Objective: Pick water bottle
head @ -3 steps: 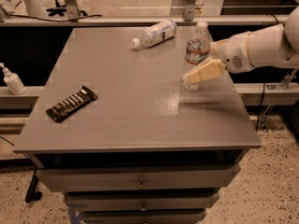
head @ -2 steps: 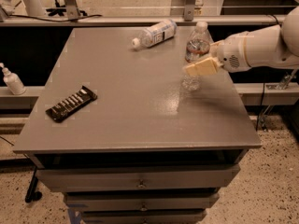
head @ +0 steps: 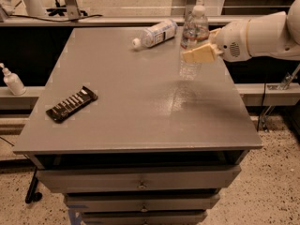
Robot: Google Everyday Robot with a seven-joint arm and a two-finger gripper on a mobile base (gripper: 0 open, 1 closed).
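Clear ribbed plastic water bottle upright, far right of grey counter | end effector at its midsection, closed on it and lifting | risk: thin wall buckles, bottle slips or topples

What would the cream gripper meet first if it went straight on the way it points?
Hard to tell: the tall clear ribbed plastic water bottle with a white cap is already held upright between the cream gripper's fingers, lifted above the grey table's far right; depth is unclear, though.
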